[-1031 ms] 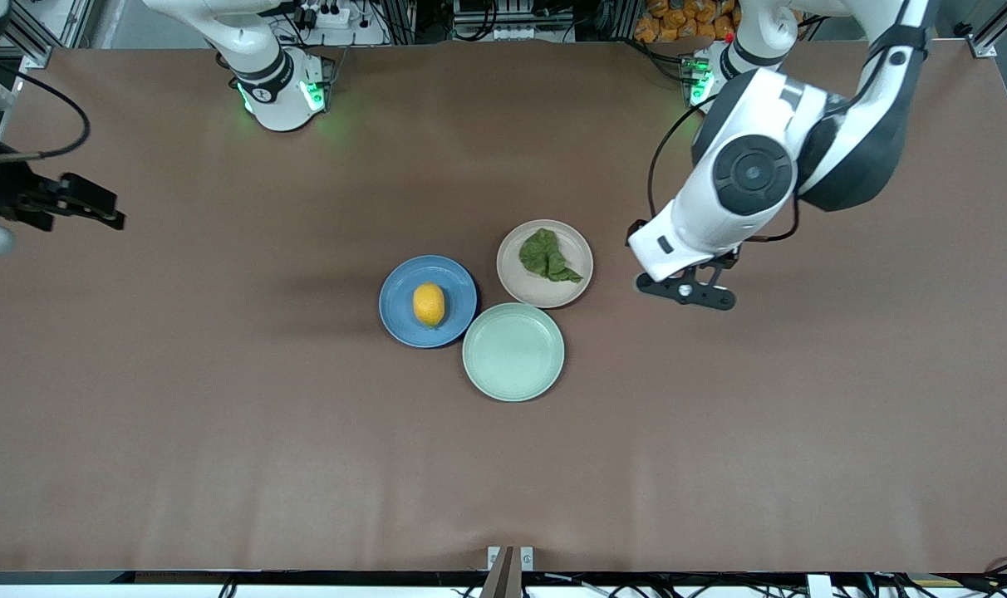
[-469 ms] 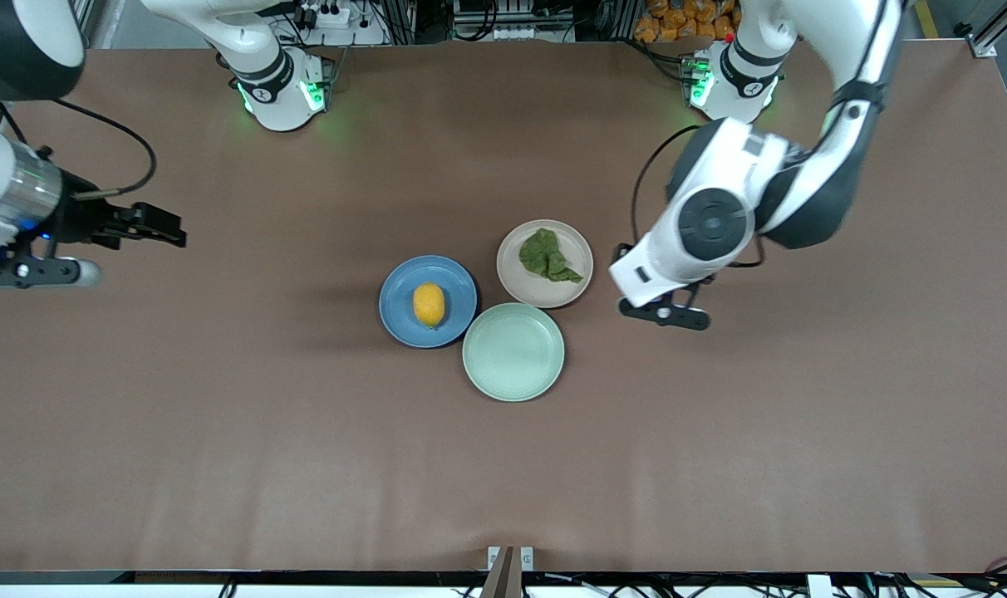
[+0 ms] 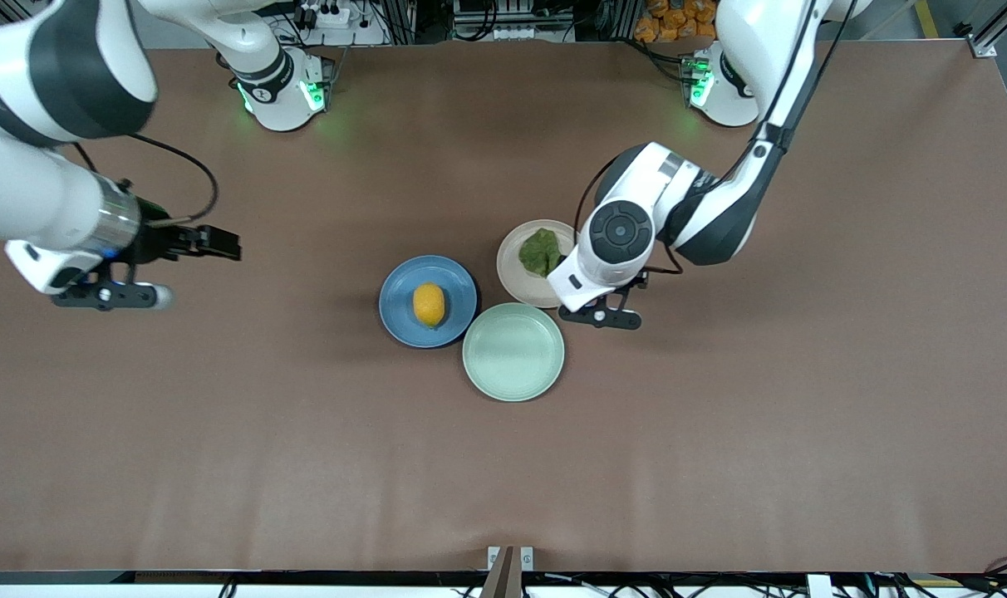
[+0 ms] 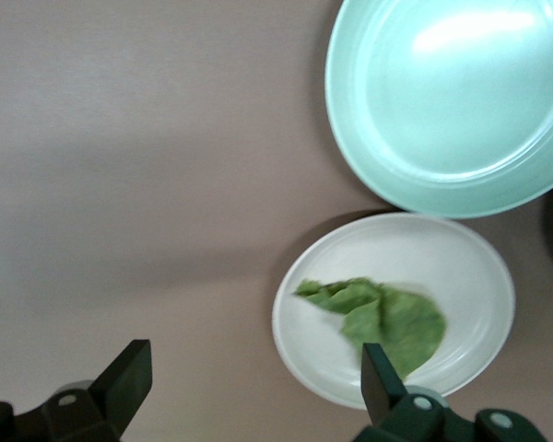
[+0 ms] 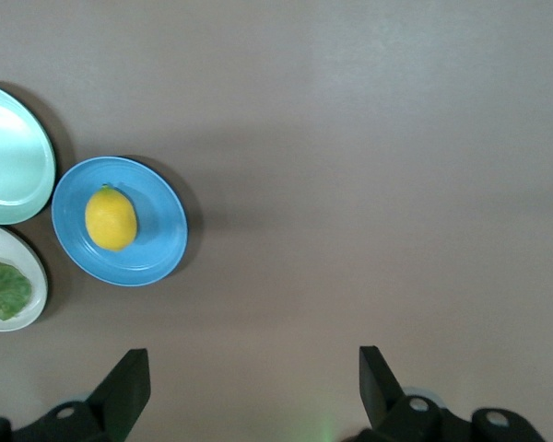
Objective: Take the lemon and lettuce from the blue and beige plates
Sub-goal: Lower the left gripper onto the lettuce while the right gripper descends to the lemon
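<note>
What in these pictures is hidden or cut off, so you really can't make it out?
- Front view: the left arm's wrist covers part of the lettuce and the beige plate.
- Left wrist view: the mint plate runs off the edge; the left hand shows only its fingertips.
- Right wrist view: the beige and mint plates are cut by the edge; the right hand is over bare table.

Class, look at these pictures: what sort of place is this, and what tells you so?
Probably a robotics lab. Two arms are bolted to a brown table; behind them run cables and metal framing; the lemon and lettuce lie staged on plates.
</note>
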`<state>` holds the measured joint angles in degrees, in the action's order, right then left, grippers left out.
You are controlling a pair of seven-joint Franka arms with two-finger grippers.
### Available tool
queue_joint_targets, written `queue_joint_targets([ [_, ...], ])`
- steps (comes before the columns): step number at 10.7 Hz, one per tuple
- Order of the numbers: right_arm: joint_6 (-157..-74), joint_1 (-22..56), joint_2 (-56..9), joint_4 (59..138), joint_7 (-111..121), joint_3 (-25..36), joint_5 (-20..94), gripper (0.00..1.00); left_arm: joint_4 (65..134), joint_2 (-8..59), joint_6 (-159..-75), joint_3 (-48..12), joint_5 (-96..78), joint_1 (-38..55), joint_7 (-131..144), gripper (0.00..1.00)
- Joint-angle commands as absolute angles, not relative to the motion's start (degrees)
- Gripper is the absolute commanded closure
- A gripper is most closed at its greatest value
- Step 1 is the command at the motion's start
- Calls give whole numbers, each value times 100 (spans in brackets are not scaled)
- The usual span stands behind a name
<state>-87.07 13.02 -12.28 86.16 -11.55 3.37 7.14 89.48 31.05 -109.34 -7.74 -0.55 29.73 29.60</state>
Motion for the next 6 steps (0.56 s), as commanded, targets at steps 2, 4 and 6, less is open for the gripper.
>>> queue_joint_targets([
  [2,-9112,1704,-1669,8543,-1502,360,826,0,9419,3287,-12037,-747,-220,3357,3778,0],
  [4,-9447,1932,-1906,8543,-1599,360,826,0,9860,3208,-12479,-773,-220,3428,3841,0],
  [6,-9815,2143,-2143,8552,-1993,360,826,0,10376,3007,-12916,-931,-220,3419,3972,0],
])
